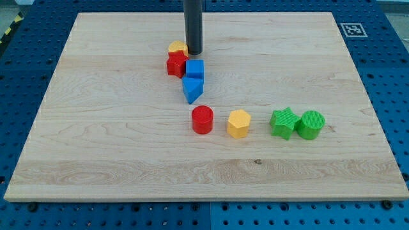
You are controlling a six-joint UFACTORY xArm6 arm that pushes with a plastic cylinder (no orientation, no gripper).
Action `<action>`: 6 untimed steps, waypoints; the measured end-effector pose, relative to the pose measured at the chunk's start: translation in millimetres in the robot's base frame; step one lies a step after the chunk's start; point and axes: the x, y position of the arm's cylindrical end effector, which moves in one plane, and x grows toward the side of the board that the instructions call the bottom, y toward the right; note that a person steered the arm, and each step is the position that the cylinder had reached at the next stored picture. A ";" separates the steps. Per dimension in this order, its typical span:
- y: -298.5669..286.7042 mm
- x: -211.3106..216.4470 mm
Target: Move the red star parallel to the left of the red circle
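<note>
Board (96, 160): a pale wooden board is filling most of the view, lying on a blue pegboard table (390, 96), with a black-and-white marker (351, 29) sitting off its top right corner.
Rod (193, 19): my dark rod is coming straight down from the view's top; I am carrying no gripper, so nothing is open, shut or held.
Tip (194, 52): my tip is resting on the board at the top of the cluster, just right of the yellow block, just above the blue cube and beside the red star's upper right; I cannot tell whether it is touching any of them.
Green cylinder (311, 124): standing farthest to the view's right, touching the green star (283, 122) on its left.
Yellow hexagon (238, 123): sitting between the green star and the red circle, apart from both.
Red circle (202, 119): standing near the board's middle, below the blue triangle, apart from it.
Blue triangle (192, 89): lying right under the blue cube (195, 69), touching it.
Red star (176, 64): sitting in the cluster well above the red circle and slightly left of it, pressing against the blue cube's left side.
Yellow block (176, 47): peeking out behind the red star; its shape is unclear.
</note>
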 end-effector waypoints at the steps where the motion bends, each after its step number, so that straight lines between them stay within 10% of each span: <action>1: 0.0 10.4; 6: -86.3 76.6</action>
